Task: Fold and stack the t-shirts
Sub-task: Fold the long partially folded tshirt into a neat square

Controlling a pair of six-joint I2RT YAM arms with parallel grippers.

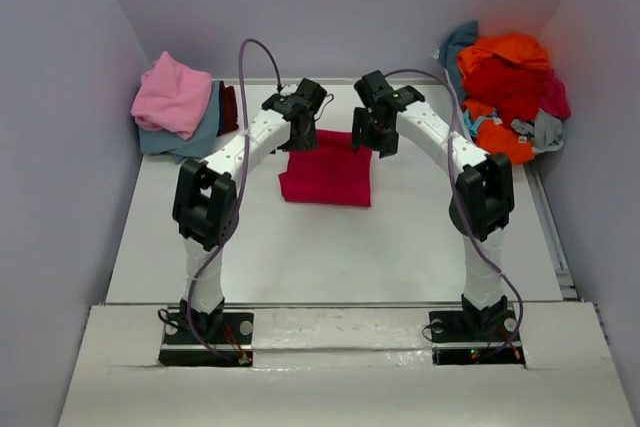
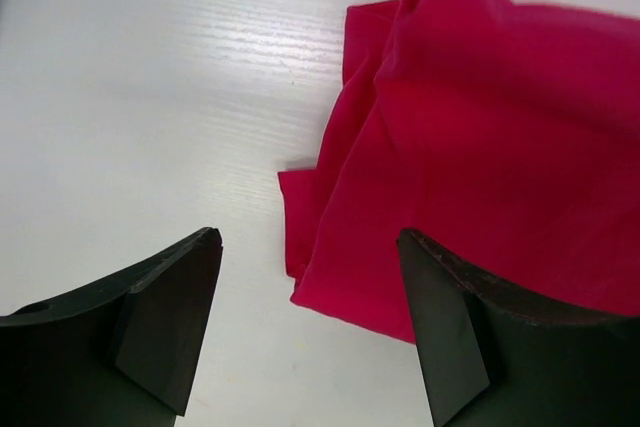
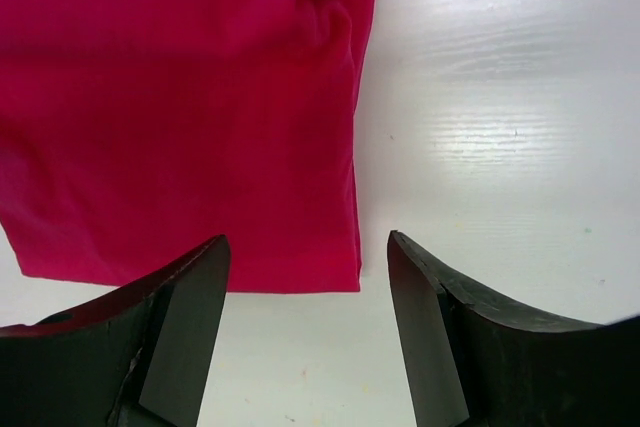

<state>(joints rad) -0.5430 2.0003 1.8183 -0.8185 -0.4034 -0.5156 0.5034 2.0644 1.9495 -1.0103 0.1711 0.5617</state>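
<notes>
One magenta-red cloth t-shirt [image 1: 327,169], folded into a rough rectangle, lies flat on the white table [image 1: 330,257], in the middle of its far half. Two arms reach over it, one from each side, their wrists above its far edge.

The left fingers [image 2: 160,317] are spread wide with nothing between them. In the left wrist view they point down at bare table and the shirt's left edge, where the layers are rumpled and uneven. The right fingers [image 3: 180,327] are likewise spread apart and hold nothing. In the right wrist view the shirt's straight right edge and near right corner lie below the gap between them.

At the far left corner sits a stack of three shirts: a pink one [image 1: 172,94] on top, a dusty blue one [image 1: 190,137] beneath it, and a sliver of maroon cloth [image 1: 229,107] showing behind.

At the far right corner is one loose heap of unfolded shirts. Orange [image 1: 505,52], red [image 1: 505,82], teal [image 1: 458,45] and grey [image 1: 545,130] cloth show in it. How many garments it holds cannot be told.
</notes>
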